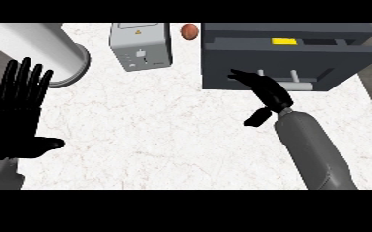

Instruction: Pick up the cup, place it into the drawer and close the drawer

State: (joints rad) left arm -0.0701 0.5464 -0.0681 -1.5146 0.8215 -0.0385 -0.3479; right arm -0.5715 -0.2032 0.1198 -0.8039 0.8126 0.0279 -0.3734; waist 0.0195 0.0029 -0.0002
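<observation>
A dark grey drawer (218,59) stands at the counter's far right, pulled out a little, with a pale handle (294,80) on its front. In the narrow opening at its top I see a yellow thing (284,41), of which only the top shows; I cannot tell if it is the cup. My right hand (269,94) is open, its straight fingers lying against the drawer's front just left of the handle and its thumb hanging down. At the left edge my left hand (23,110) rests open with fingers up, holding nothing.
A grey boxy appliance (139,46) stands at the back middle, with a small brown rounded object (190,31) between it and the drawer. A large pale cylinder (51,49) lies at the back left. White marble counter (160,128) spreads between my hands.
</observation>
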